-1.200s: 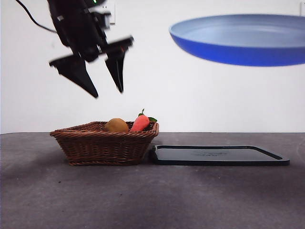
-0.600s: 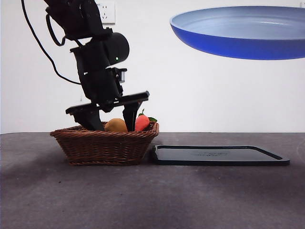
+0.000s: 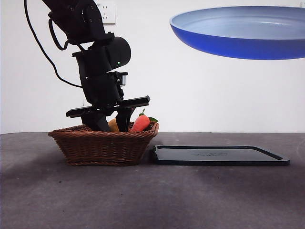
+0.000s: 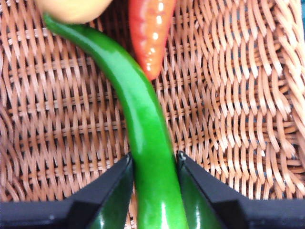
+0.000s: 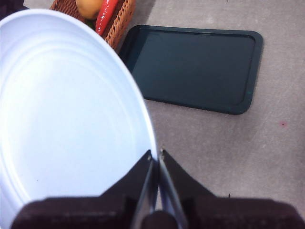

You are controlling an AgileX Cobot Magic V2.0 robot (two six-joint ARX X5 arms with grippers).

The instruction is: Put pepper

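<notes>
The left pincer [image 3: 110, 125] is down inside the wicker basket [image 3: 102, 145], its two jaws standing on either side of the pepper [image 4: 147, 143] and pressing against its glossy green body, so it grips the pepper. The pepper lies on the basket's woven floor, one end tucked under the yellow-brown round item [image 4: 71, 9], with the tip of the red-orange carrot-shaped item [image 4: 150, 33] just beside its middle. In the front view the basket sits on the grey surface [image 3: 152, 200] at about 9 o'clock of the dark tray [image 3: 219, 155], the two almost touching. The right pincer [image 5: 156, 162] is clamped on the rim of the blue plate [image 3: 240, 33], held high above the tray at roughly 12 o'clock from it.
</notes>
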